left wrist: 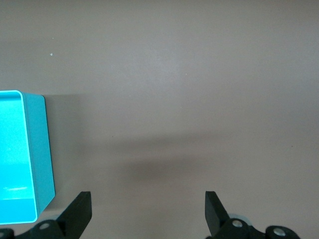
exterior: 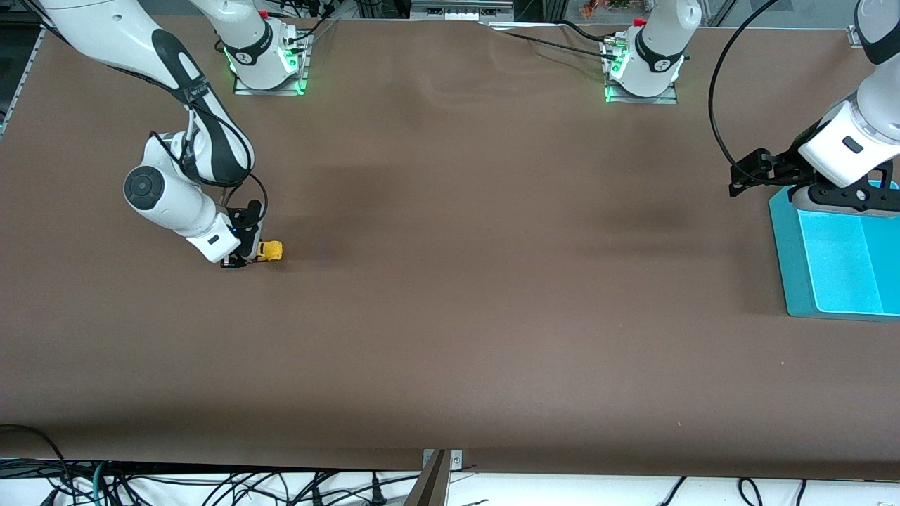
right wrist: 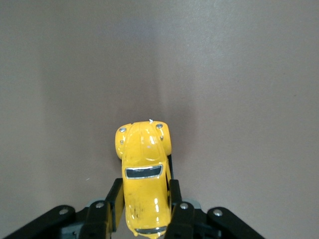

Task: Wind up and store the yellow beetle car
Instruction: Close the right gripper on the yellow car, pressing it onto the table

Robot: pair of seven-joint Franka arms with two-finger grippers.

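Toward the right arm's end of the brown table [exterior: 450, 281], the yellow beetle car [exterior: 270, 251] is seen clamped between the closed fingers [right wrist: 115, 201] of the right gripper [exterior: 242, 257], low at the tabletop. The toy is tiny against the gripper, with a glossy, bright yellow rounded body, a bulging hood with two small silver headlights, and a dark windshield edged in chrome, as shown in the right wrist view [right wrist: 143, 177]. The fingers are pressed against both flanks of the car's rear half, while its nose is left projecting past the fingertips. Whether its wheels are touching the table cannot be told.

Well apart from the car, at the left arm's end of the table, a turquoise bin [exterior: 837, 263] is set on the surface. The left gripper [exterior: 745, 176] is held in the air just beside the bin's edge, on the side toward the car, its two black fingers [left wrist: 79, 214] spread wide with nothing between them; only bare tabletop and one side of the bin [left wrist: 42, 164] are shown in the left wrist view.
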